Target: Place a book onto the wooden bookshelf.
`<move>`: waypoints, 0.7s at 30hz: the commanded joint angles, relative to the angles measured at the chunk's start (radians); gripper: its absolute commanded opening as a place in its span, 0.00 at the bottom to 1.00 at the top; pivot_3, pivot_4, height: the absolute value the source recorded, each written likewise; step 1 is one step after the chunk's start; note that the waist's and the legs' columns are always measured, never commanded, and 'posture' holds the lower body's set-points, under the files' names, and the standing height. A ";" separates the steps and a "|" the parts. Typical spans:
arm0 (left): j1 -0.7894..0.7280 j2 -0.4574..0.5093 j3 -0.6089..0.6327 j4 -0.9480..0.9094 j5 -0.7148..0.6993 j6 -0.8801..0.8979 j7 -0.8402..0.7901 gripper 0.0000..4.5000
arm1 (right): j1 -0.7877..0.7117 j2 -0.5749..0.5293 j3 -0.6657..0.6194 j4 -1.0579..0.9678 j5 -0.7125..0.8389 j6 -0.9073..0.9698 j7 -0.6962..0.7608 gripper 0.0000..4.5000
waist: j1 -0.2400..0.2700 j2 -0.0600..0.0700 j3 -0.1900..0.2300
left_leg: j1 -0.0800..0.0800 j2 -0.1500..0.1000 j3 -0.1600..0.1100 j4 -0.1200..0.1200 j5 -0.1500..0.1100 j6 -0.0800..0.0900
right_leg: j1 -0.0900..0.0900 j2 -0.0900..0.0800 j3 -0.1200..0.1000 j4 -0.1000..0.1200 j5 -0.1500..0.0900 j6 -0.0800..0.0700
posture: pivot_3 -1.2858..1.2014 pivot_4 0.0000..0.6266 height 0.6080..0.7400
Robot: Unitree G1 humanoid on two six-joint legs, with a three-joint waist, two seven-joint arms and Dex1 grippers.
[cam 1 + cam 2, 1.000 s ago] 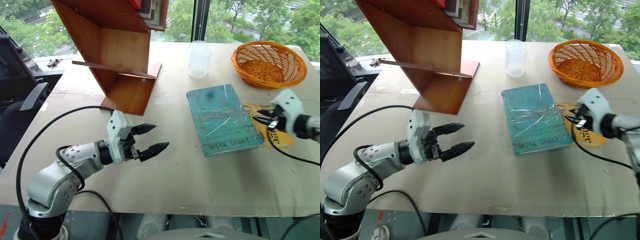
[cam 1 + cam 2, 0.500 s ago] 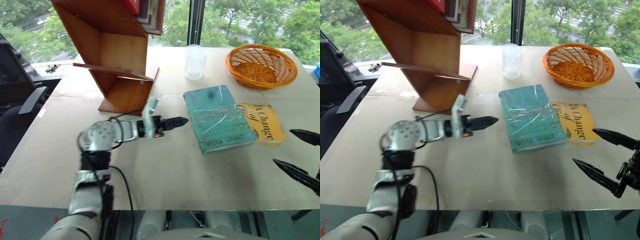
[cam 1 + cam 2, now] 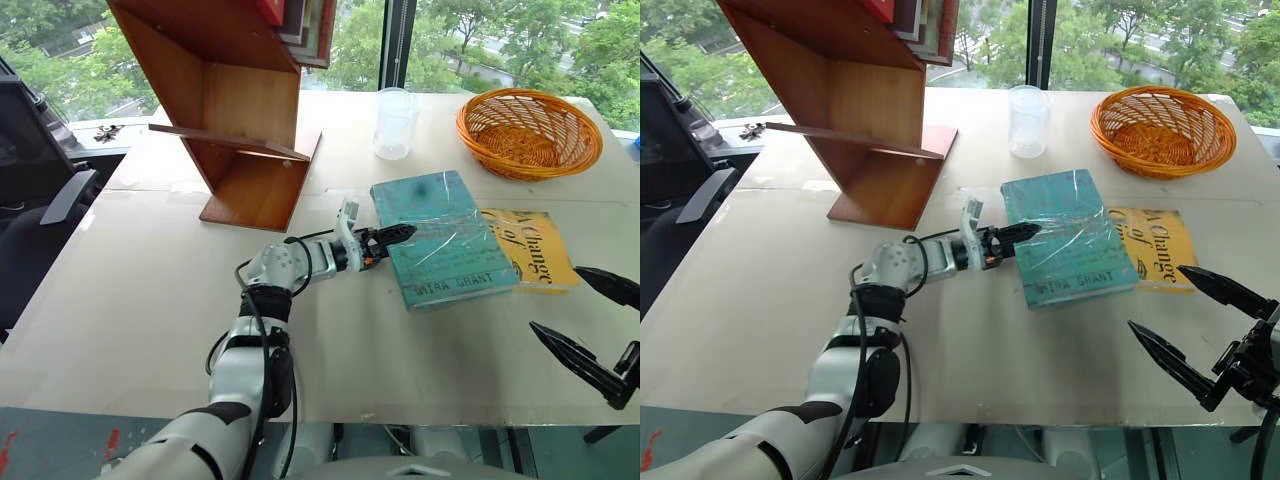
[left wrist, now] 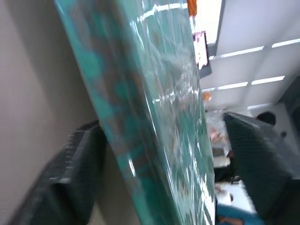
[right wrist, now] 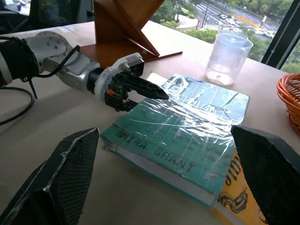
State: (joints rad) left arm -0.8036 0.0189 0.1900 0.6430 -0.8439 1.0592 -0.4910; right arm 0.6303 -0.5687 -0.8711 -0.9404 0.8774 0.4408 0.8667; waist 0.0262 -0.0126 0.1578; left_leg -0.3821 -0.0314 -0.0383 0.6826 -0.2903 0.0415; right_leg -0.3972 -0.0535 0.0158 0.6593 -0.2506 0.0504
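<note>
Your left gripper (image 3: 398, 236) sits at the book's (image 3: 445, 235) left edge, pointing level across the counter (image 3: 150, 300). One finger lies over the wrapped cover, the other down beside the edge near the counter; in the left wrist view the book's edge runs between the two fingers (image 4: 75, 168). The fingers are partly closed around that edge, but you can't tell whether they actually pinch it.

The book lies flat on the counter, teal cover up, "MIRA GRANT" lettering along its near edge. Its right side overlaps a yellow book (image 3: 535, 248) lying flat under it.

Your right gripper (image 3: 1200, 335) hangs off the counter's near right corner, well apart from both books, its fingers spread wide and holding nothing.

The shelf (image 3: 235, 110) stands tilted at the far left of the counter, well apart from the book, lower compartments open, some books (image 3: 305, 22) in its upper part. The thin middle board (image 3: 225, 142) sticks out on both sides.

A clear cup (image 3: 394, 122) stands just beyond the book's far edge. An orange basket (image 3: 528, 130) sits at the far right, apart from the book.
</note>
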 commanded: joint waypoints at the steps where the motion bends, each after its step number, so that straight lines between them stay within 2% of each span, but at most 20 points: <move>1: -0.018 -0.001 0.021 0.026 0.001 -0.004 -0.077 0.38 | 0.021 0.003 -0.003 -0.021 0.004 -0.039 -0.028 1.00 | -0.004 0.000 0.000 | 0.000 0.000 0.000 0.000 0.000 0.000 | 0.000 0.000 0.000 0.000 0.000 0.000 | 0.52 0.24 1.00; 2: -0.013 0.002 0.026 0.022 -0.005 0.010 -0.093 0.28 | 0.024 0.004 0.006 -0.017 -0.004 -0.045 -0.031 1.00 | -0.008 0.000 0.000 | 0.000 0.000 0.000 0.000 0.000 0.000 | 0.000 0.000 0.000 -0.001 0.000 0.000 | 0.52 0.24 1.00; 4: -0.004 0.003 0.046 0.007 -0.022 0.039 -0.105 0.03 | 0.021 0.002 0.029 -0.006 -0.019 -0.056 -0.039 1.00 | -0.012 0.000 0.000 | 0.000 0.001 0.000 0.000 0.000 0.000 | 0.000 0.000 0.000 -0.001 0.000 0.000 | 0.52 0.24 1.00; 5: 0.001 0.004 0.056 -0.007 -0.030 0.054 -0.104 0.00 | 0.016 -0.001 0.040 -0.001 -0.026 -0.059 -0.046 1.00 | -0.012 0.000 0.000 | 0.000 0.001 0.000 0.000 0.000 0.000 | 0.000 0.000 0.000 -0.001 0.000 0.000 | 0.52 0.24 1.00; 10: 0.011 0.040 0.126 -0.154 -0.123 0.208 -0.069 0.00 | -0.020 -0.020 0.085 0.021 -0.023 -0.066 -0.068 1.00 | -0.013 0.000 0.000 | 0.000 0.001 0.000 0.000 0.000 0.000 | 0.000 0.000 0.000 0.000 0.000 0.000 | 0.52 0.24 1.00; 15: -0.007 0.113 0.186 -0.540 -0.308 0.436 0.043 0.00 | -0.061 -0.028 0.112 0.069 -0.004 -0.081 -0.066 1.00 | -0.012 -0.001 0.001 | -0.004 0.001 0.000 0.000 0.001 -0.001 | -0.005 0.000 0.001 0.001 0.000 0.000 | 0.52 0.24 1.00; 18: -0.037 0.234 0.146 -0.754 -0.361 0.465 0.002 0.00 | -0.095 -0.048 0.082 0.081 0.093 -0.074 -0.075 1.00 | -0.011 -0.001 0.001 | -0.005 0.001 0.000 0.000 0.001 -0.001 | -0.006 0.000 0.001 0.001 0.000 0.000 | 0.52 0.24 1.00; 21: -0.102 0.443 0.025 -0.965 -0.212 0.252 -0.145 0.00 | -0.172 -0.106 0.070 0.152 0.131 -0.067 -0.066 1.00 | -0.014 0.000 0.001 | -0.004 0.001 0.000 -0.001 0.001 -0.002 | -0.006 0.000 0.002 0.001 0.000 0.000 | 0.52 0.24 1.00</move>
State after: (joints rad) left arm -0.8732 0.4305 0.2497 -0.2263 -1.1007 1.4149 -0.5645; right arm 0.4756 -0.6601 -0.7765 -0.8019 0.9787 0.3848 0.7993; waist 0.0121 -0.0131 0.1592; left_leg -0.3853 -0.0308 -0.0375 0.6816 -0.2890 0.0390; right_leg -0.4027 -0.0532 0.0175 0.6600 -0.2506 0.0502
